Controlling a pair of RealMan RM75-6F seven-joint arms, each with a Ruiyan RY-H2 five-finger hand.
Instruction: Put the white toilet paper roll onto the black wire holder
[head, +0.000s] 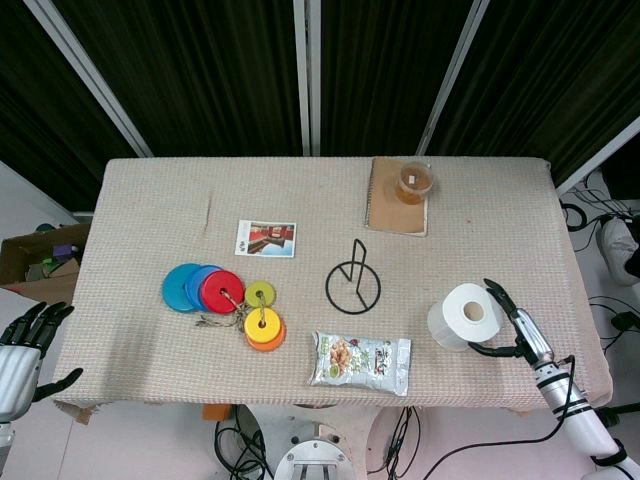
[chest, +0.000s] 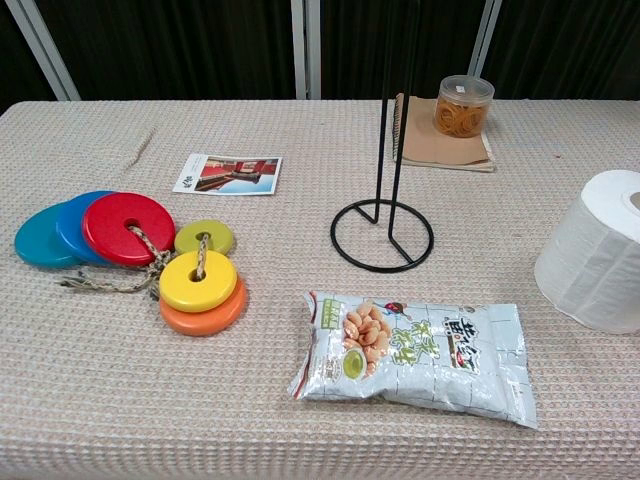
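The white toilet paper roll (head: 465, 315) lies near the table's front right; in the chest view the roll (chest: 598, 250) sits at the right edge. The black wire holder (head: 353, 285) stands mid-table to the left of the roll, a ring base (chest: 382, 236) with thin uprights. My right hand (head: 512, 322) is against the roll's right side, fingers above and thumb below its edge, spread apart and not closed on it. My left hand (head: 25, 345) hangs off the table's front left corner, fingers apart and holding nothing. The chest view shows neither hand.
A snack bag (head: 360, 362) lies in front of the holder. Coloured discs on a cord (head: 225, 300) sit at the left, with a photo card (head: 266, 238) behind them. A notebook with a plastic jar (head: 414, 181) is at the back right. A cardboard box (head: 40, 262) stands beyond the left edge.
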